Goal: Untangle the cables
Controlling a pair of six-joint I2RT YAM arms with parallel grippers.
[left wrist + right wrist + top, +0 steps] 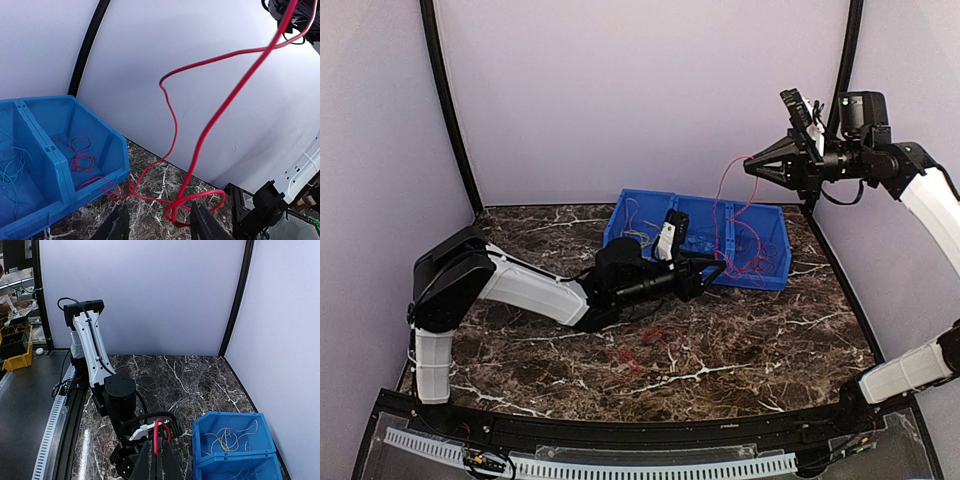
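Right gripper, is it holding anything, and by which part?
Yes: the right gripper pinches a red cable at a small loop, the rest hanging toward the blue bin.

The cables [179,197] are red, the bin [760,280] blue, the table [770,340] dark brown with white veins.

Left arm [520,285]: I hold it low, reaching from my base at the near left towards the middle, forearm nearly level.
Left fingers [120,225]: mine point to the right and stand apart, a clear gap between them.
Right arm [930,200]: I have it lifted high on the right side, wrist turned to the left.
Right fingers [145,465]: pressed together at the tips, pinching a red cable [222,112].
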